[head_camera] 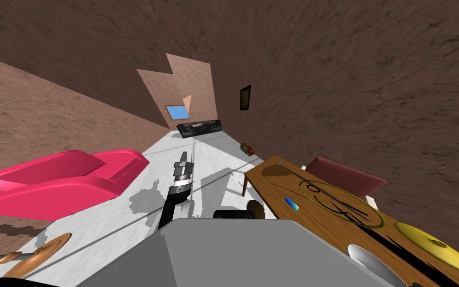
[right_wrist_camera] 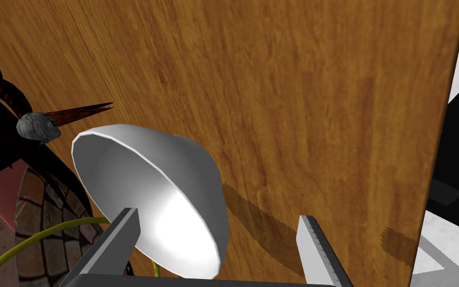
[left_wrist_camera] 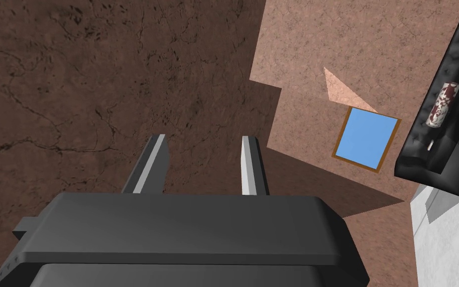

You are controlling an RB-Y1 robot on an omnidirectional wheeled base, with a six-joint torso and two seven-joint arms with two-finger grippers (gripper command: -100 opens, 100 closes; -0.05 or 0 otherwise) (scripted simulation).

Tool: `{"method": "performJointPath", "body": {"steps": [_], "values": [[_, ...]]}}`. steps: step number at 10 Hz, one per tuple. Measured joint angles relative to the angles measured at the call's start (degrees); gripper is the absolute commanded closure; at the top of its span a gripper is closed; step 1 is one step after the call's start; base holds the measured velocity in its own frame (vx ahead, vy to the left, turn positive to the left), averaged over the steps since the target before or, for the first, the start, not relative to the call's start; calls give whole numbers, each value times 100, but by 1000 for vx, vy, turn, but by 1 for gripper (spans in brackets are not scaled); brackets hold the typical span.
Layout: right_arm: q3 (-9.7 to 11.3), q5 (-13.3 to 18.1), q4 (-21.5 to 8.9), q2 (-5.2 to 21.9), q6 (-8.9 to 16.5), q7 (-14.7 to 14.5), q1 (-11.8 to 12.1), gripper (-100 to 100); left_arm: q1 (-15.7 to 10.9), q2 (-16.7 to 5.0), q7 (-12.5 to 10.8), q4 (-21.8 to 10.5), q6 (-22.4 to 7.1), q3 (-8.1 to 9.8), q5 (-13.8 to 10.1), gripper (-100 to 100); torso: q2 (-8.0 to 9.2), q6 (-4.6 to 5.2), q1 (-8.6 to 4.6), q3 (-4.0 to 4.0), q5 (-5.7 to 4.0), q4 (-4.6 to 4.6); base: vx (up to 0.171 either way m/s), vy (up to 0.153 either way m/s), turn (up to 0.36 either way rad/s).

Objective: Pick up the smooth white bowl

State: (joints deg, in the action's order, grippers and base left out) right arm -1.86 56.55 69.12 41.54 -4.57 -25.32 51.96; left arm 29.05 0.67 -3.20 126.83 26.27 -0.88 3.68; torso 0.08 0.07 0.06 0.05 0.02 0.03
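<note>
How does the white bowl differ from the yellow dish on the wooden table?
Colour: the white bowl is white with grey shading; the yellow dish is plain yellow.
Shape: the white bowl is deep with a rounded wall; the yellow dish looks shallow, nearly flat.
Place: the white bowl lies partly between the fingers of the open right end effector; the yellow dish lies farther off, by the far edge of the wooden table.
Both rest on that table.

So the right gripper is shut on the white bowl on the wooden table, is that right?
Not quite. The right gripper is not shut on the bowl. The right wrist view shows its fingers standing wide open, nothing pressed between them. The white bowl does sit on the wooden table, in the gap between the fingers and close by one of them.
</note>
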Motion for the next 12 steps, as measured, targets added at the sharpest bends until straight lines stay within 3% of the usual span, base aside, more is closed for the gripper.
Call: {"method": "performJointPath", "body": {"steps": [4, 7, 11, 12], "values": [[156, -295, -550, 62, 48, 225, -314, -100, -3, 0, 0, 0, 0, -1, 0, 0, 51, -3, 8, 30, 2, 12, -145, 34, 301], [443, -604, -937, 198, 207, 520, -584, -100, -2, 0, 0, 0, 0, -1, 0, 0, 53, -1, 9, 31, 1, 12, -124, 40, 204], [499, -824, -1533, 176, 183, 655, -907, -100, -2, 0, 0, 0, 0, -1, 0, 0, 46, -1, 9, 27, 2, 10, -91, 44, 212], [498, -830, -1555, 174, 180, 661, -921, 100, 0, 0, 0, 0, 0, 1, 0, 0, 30, 6, -2, 19, 0, 7, -9, 4, -14]]}}
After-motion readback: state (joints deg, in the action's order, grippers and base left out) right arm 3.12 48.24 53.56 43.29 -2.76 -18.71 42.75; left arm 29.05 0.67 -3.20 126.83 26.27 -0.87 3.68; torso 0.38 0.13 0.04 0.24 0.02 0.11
